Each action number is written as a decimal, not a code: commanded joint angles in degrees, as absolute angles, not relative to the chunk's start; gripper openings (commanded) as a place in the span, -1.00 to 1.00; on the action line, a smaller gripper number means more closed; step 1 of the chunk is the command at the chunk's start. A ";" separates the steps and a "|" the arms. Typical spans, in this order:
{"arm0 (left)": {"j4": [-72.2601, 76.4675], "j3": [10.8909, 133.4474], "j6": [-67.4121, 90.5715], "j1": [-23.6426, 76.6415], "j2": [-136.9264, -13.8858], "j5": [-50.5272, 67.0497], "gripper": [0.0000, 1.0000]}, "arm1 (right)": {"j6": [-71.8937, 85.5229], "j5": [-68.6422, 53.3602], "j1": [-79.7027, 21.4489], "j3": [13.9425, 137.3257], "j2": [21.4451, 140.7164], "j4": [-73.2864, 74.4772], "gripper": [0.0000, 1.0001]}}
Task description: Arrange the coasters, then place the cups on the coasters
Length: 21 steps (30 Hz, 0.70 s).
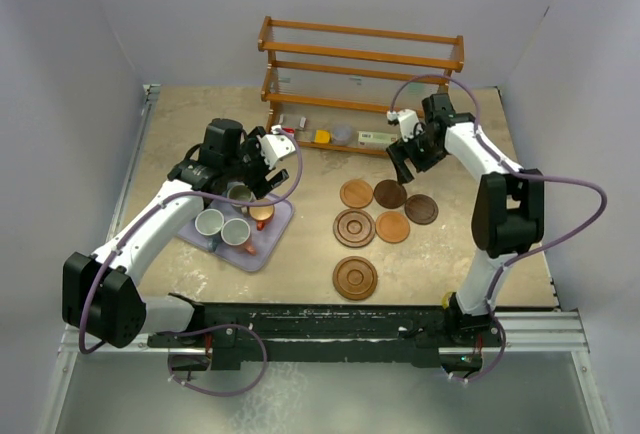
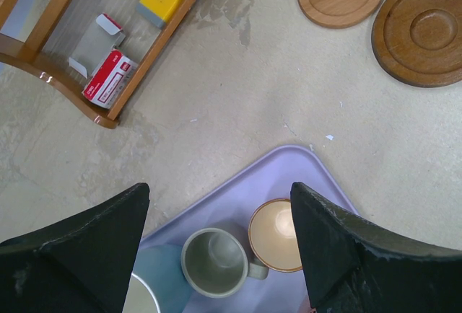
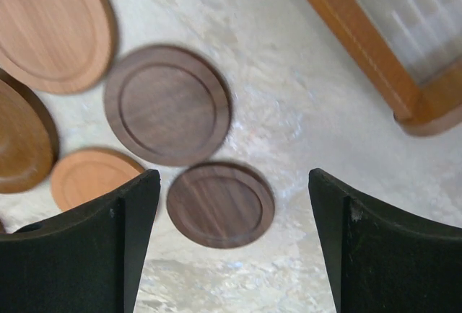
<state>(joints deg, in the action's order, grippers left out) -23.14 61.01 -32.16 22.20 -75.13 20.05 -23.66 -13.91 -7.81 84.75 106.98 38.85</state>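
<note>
Nearest us: one large grooved coaster (image 1: 355,277), round mid-brown wood, alone on the mottled beige counter (image 1: 300,274). Left of it, a rounded-corner lavender tray (image 1: 272,242) carries the cups (image 1: 236,231): we see a glazed grey-green cup (image 2: 215,262) just beside a copper-rimmed cup (image 2: 278,234), with a blue one and a pinkish-red-handled one alongside. Left tool (image 2: 218,190) hangs over them, jaws spread, nothing gripped. Farther: five flat coasters (image 1: 393,227) clustered, one grooved, two light, two dark. Right tool (image 3: 231,176) sits above the dark pair, released, empty. Rearmost: slatted wooden rack (image 1: 360,49).
</note>
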 commanded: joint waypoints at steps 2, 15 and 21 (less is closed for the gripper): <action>-20.18 61.01 -32.56 21.84 -73.05 21.76 0.53 | -29.97 -9.89 -7.32 79.92 104.82 39.59 0.72; -20.56 61.04 -32.69 21.80 -72.59 21.46 0.53 | -35.18 -11.82 -7.12 77.83 109.77 41.36 0.75; -20.55 60.92 -32.82 21.80 -72.54 21.45 0.53 | -36.27 -11.47 -7.12 77.01 110.40 41.54 0.73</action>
